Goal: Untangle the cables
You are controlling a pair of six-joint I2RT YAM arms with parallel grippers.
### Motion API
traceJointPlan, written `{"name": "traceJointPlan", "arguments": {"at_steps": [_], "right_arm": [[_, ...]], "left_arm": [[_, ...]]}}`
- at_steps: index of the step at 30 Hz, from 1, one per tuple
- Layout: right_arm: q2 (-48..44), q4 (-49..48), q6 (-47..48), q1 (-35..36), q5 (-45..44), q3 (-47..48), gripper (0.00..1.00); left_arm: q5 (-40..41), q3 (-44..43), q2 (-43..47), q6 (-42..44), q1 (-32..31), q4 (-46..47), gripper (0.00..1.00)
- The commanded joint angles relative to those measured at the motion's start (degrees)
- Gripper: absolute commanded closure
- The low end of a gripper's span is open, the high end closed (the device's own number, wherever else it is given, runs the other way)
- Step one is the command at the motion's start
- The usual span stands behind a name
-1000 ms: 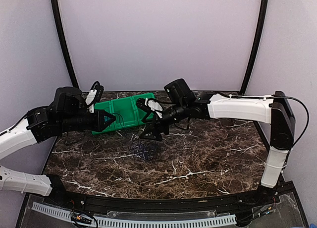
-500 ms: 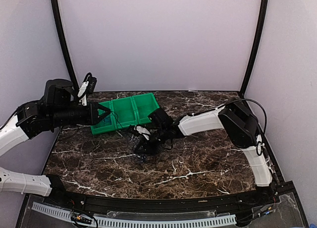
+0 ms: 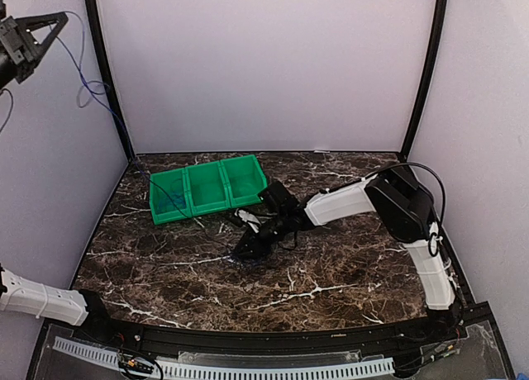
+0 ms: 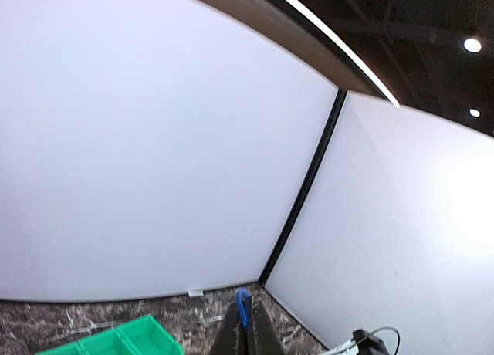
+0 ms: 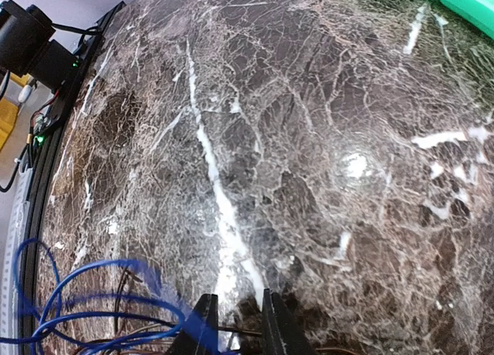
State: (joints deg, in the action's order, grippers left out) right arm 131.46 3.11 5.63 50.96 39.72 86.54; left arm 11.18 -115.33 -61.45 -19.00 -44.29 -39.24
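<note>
- Left gripper (image 3: 59, 21), raised high, is pinched closed on the blue cable (image 4: 242, 301), seemingly to draw it free.
- Right gripper (image 3: 250, 246) presses low on the cable tangle (image 5: 104, 312), likely to anchor it. Its fingers are narrow, and I cannot tell whether they grip a strand.

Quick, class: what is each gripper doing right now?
Left gripper: shut on the blue cable, high up.
Right gripper: low at the cable tangle; grip cannot be told.

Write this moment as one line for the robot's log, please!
left gripper: high up, shut on blue cable | right gripper: low over table beside cable tangle, grip unclear | untangling: not finished
</note>
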Motion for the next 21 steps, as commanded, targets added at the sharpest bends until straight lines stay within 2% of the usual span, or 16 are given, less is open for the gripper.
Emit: {"name": "traceJointPlan", "arguments": {"at_steps": [1,5,8,11,14,17,19,21], "right_arm": [[0.2,5.9,0.6,-2.6,-3.5,-4.5,0.77],[-1.7,8.9,2.4,-4.4,-2.9,-6.5,0.77],[-4.6,11.1,4.1,-5.7,-4.7,-9.0,0.78],[-6.6,11.7,4.2,-8.0,-8.0,-11.8,0.76],[-5.8,14.5,4.3,-12.4,-7.1,-12.8,0.7],[-6.7,14.9,3.9,-17.0,-5.8,-15.8,0.69],[-7.4,15.7,3.0,-20.4,-2.2,-16.5,0.68],[-8.8,17.4,4.0,-22.8,-3.1,-16.6,0.67]], "left_arm": [[3.3,-6.0,-2.9,5.0,0.1,-2.7,1.0],[2.2,-1.8,-2.2,4.2,0.1,0.2,1.0],[1.2,5.0,-0.7,3.5,0.1,2.7,1.0],[3.8,8.3,1.4,3.6,0.1,4.8,1.0],[6.0,5.5,1.8,5.4,0.2,5.7,1.0],[6.3,-2.2,0.4,7.1,0.1,5.2,1.0],[6.8,-5.2,-0.3,8.0,0.1,5.6,1.0],[8.2,-6.0,-0.1,8.8,0.1,6.8,1.0]]}}
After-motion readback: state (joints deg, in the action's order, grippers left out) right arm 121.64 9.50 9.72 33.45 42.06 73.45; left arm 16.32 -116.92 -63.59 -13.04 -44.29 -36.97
